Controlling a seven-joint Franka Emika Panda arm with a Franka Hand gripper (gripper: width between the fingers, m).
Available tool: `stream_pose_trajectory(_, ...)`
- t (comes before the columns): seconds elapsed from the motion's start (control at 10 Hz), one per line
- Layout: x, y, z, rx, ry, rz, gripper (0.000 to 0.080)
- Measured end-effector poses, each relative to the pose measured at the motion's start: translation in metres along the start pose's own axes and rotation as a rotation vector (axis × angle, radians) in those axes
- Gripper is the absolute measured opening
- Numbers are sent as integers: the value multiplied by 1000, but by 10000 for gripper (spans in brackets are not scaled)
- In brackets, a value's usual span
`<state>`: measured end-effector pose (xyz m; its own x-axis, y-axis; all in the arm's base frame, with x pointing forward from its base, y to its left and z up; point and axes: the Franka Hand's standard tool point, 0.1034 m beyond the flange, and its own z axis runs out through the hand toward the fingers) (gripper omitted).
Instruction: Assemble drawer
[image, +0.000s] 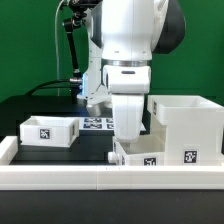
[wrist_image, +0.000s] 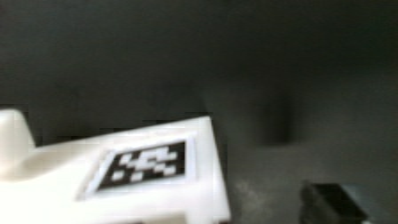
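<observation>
The drawer's tall open-fronted housing (image: 185, 125) stands at the exterior view's right. One small tray (image: 48, 130) sits at the left. The second tray (image: 152, 153) lies to the left of the housing, right under my gripper (image: 128, 140). In the wrist view this tray's tagged wall (wrist_image: 146, 168) fills the near corner. One dark fingertip (wrist_image: 349, 203) shows beside it with a gap of dark table between them. The other finger is hidden behind the white tray. The jaws stand wide apart and straddle the tray's edge without touching it.
The marker board (image: 97, 123) lies flat on the black table behind the arm. A low white border wall (image: 90, 176) runs along the front edge. A dark stand with cables (image: 70, 50) rises at the back left.
</observation>
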<state>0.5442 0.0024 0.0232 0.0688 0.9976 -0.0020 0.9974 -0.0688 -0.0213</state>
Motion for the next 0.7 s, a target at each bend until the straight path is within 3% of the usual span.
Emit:
stream_pose_trajectory(0.1, 3, 2, -7, 0, -3, 6, 527)
stream_pose_trajectory(0.2, 6, 3, -17, 9, -8, 17, 630)
stream_pose_trajectory(0.4, 4, 9, -37, 7, -16, 18, 648)
stream_pose_trajectory(0.6, -23, 22, -48, -11, -21, -37, 648)
stream_pose_trajectory(0.7, -39, 23, -43, -5, -20, -62, 649)
